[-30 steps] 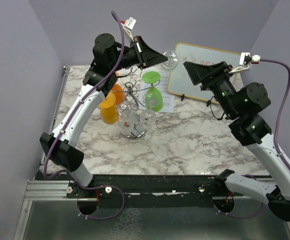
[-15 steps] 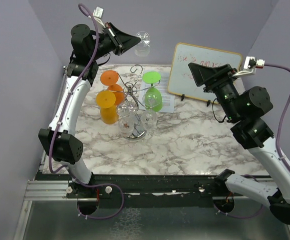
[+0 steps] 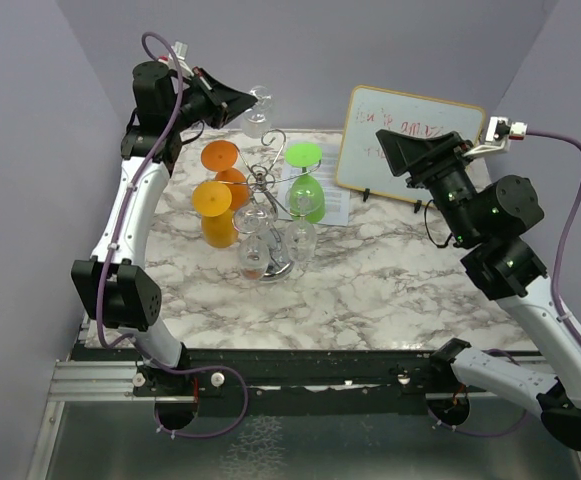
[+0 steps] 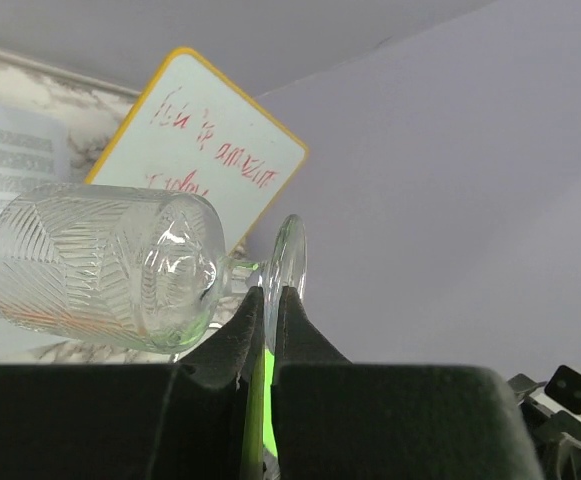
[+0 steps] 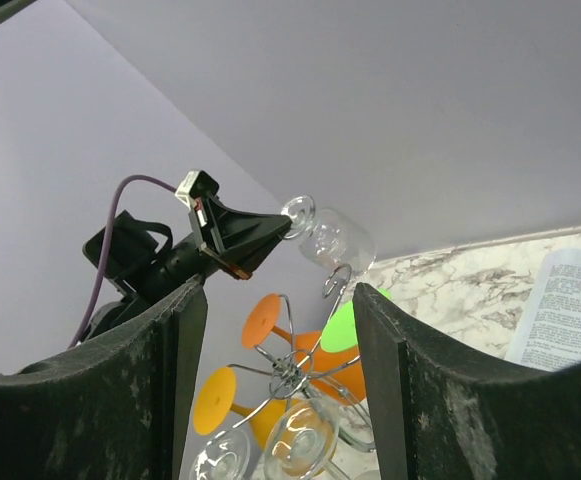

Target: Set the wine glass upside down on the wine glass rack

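My left gripper (image 3: 242, 101) is shut on the foot (image 4: 291, 262) of a clear ribbed wine glass (image 3: 259, 110), held high in the air, tilted, behind the back left of the rack. Its bowl (image 4: 100, 266) lies sideways in the left wrist view. The chrome wine glass rack (image 3: 264, 183) stands on the marble table (image 3: 390, 290). Two orange glasses (image 3: 215, 210), a green glass (image 3: 308, 190) and two clear glasses (image 3: 255, 240) hang upside down on it. My right gripper (image 3: 382, 139) is open and empty, raised at the right, facing the rack (image 5: 288, 372) and the held glass (image 5: 335, 236).
A yellow-framed whiteboard (image 3: 410, 140) with red writing leans at the back right. A printed sheet (image 3: 336, 206) lies on the table by the green glass. Purple walls close in the left, back and right sides.
My left arm has swung back and to the left with the clear glass, from above the rack's right side to behind its left. The right gripper has barely moved.
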Motion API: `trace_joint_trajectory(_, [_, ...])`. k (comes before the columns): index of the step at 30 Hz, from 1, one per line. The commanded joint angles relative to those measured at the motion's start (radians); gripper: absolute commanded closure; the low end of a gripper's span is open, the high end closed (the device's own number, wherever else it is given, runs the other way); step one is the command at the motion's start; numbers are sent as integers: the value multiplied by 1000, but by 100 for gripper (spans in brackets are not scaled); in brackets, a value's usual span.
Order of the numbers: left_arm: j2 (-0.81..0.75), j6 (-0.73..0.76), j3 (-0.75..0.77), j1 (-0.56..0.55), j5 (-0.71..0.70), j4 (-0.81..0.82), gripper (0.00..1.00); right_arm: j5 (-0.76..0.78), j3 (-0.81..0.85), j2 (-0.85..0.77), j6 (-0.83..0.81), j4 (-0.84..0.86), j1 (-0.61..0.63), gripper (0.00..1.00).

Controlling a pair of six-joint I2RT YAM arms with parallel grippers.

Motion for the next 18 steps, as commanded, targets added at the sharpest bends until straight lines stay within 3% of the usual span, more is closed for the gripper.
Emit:
trace_joint_trajectory(1, [-102, 84, -38, 15, -50, -61, 100, 21, -19, -11, 13, -5, 0, 36])
trace_joint_trajectory(18, [-177, 113, -192, 19, 66, -65, 100, 33, -37, -33, 24, -16, 1, 36])
